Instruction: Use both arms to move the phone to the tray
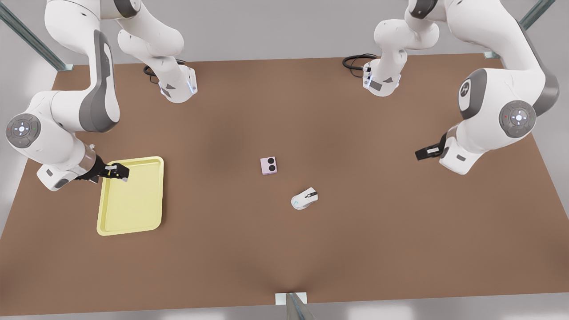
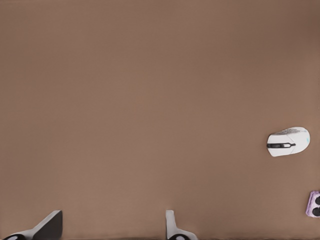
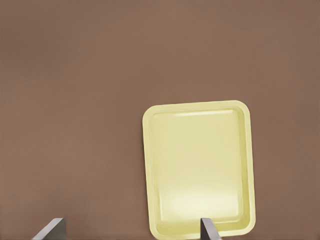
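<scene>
While both arms hang idle over the brown table (image 1: 284,249) | right claw (image 1: 116,172) released, empty, above far corner of flat pale yellow rectangular tray (image 1: 133,204) | small pale pink square phone (image 1: 269,165) mid-table, well apart from tray | white computer mouse (image 1: 305,198) near phone | left claw (image 1: 422,153) released, empty, far right.

A white computer mouse (image 1: 305,198) with a dark scroll strip is seen lying flat on the brown table (image 1: 284,249), near its middle. Two coils of black cable (image 1: 355,61) are seen at the table's far edge. A grey metal strut (image 1: 297,306) is seen at the near edge, and slanted metal frame bars (image 1: 31,38) at the far corners.
</scene>
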Action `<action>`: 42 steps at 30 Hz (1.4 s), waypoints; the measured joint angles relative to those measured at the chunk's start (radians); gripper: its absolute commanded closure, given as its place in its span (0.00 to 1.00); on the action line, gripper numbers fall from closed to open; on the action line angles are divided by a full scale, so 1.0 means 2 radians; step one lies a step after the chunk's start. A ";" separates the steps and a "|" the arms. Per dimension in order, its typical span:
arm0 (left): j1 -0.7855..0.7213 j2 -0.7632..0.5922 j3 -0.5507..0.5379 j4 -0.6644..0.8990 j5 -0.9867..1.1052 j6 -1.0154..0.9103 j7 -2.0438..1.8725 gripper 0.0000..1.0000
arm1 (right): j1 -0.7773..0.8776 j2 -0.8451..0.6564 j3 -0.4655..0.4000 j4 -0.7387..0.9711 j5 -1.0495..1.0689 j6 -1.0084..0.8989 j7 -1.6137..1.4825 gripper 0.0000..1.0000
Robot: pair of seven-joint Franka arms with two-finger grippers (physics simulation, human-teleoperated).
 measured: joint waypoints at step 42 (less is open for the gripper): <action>0.000 0.012 0.001 0.017 -0.009 -0.007 0.183 0.00 | 0.322 0.250 0.069 -0.073 -0.015 0.308 0.366 0.00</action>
